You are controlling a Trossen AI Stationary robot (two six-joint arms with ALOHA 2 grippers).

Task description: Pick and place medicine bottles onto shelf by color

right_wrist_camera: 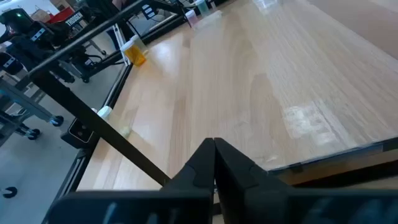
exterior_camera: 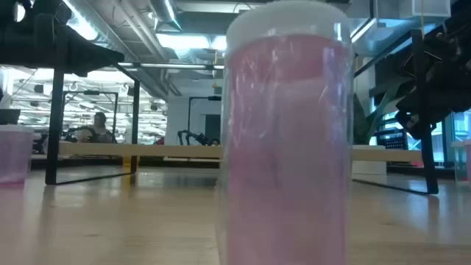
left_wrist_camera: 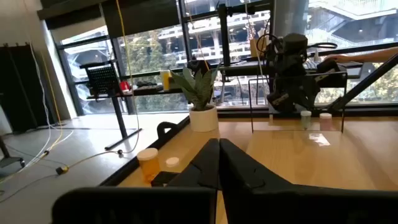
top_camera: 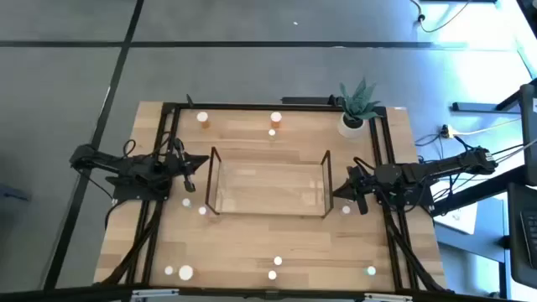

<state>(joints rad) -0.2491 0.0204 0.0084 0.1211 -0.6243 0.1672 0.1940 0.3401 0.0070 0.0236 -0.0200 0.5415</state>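
Up close, a pink medicine bottle (exterior_camera: 287, 140) looks translucent, white-capped; left claw (left_wrist_camera: 219, 163) and right claw (right_wrist_camera: 213, 163) closed, empty.

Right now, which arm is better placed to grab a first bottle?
Left, probably. Its end effector sits right by two bottles beside the shelf; the right end effector has one bottle near. Both are shut and empty.

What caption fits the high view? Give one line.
Both arms wait beside the empty clear shelf, left tool and right tool shut, bottles scattered around.
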